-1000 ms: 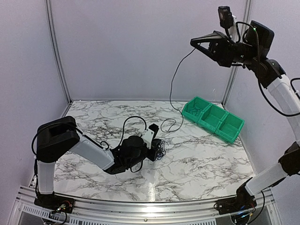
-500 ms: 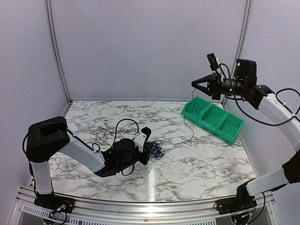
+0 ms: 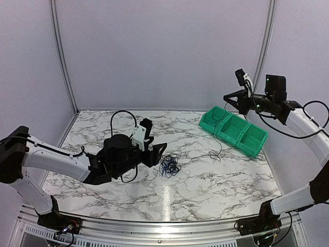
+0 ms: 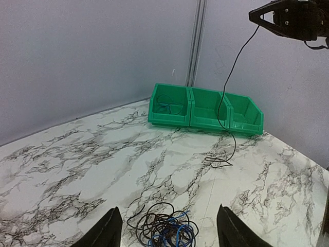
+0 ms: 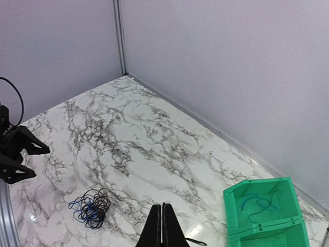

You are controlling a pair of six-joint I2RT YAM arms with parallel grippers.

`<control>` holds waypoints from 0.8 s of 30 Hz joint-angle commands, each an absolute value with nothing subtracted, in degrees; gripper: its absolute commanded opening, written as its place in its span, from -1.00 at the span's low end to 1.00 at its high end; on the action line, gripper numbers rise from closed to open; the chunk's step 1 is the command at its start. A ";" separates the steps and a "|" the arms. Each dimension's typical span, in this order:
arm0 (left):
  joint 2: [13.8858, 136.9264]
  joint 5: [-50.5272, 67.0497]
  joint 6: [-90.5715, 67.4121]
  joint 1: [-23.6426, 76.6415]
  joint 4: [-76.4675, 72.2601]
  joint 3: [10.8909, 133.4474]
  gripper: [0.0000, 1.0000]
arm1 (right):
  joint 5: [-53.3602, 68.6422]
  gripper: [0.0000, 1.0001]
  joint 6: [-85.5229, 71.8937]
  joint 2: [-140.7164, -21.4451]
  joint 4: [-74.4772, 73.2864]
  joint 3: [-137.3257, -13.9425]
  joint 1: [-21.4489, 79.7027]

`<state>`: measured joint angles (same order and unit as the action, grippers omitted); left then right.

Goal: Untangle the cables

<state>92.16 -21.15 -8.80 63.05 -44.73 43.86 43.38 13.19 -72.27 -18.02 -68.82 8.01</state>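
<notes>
Green three-compartment bin (image 4: 169,119), left-end compartment holding a thin blue wire (image 4: 167,106); the cables (image 3: 168,165) lie wadded on the marble table (image 3: 231,175) just ahead of the left gripper (image 4: 168,210), jaws spread, while the right gripper (image 3: 226,96) clenches a single black cable (image 4: 218,162) dangling before the bin.

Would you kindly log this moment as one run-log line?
left gripper: open, near cable wad on table | right gripper: shut on black cable, high near green bin | cable end: on table
</notes>
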 commanded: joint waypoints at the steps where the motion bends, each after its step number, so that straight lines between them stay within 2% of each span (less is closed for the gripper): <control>1: 85.82 -22.22 -10.03 62.75 -25.21 51.46 0.33 | 36.99 -1.00 16.18 -73.97 -18.95 -77.99 4.89; 6: 83.12 -19.23 -16.61 62.59 -10.78 62.13 0.42 | 31.18 -1.00 14.96 -75.77 -17.39 -84.19 1.54; 10: 85.35 -17.17 -10.92 62.41 -6.05 68.48 0.42 | 28.61 -1.00 14.10 -77.63 -16.00 -88.49 -1.27; 13: 87.08 -21.39 -8.54 61.32 -6.76 67.86 0.42 | 26.63 -1.00 14.24 -79.48 -13.88 -90.68 -2.82; 17: 87.35 -14.16 -15.04 56.56 -7.01 64.25 0.41 | 23.64 -1.00 15.06 -83.15 -11.44 -90.84 -3.48; 24: 85.40 -13.09 -12.15 56.13 -8.93 61.66 0.39 | 21.70 -1.00 15.29 -90.04 -7.58 -89.36 -3.75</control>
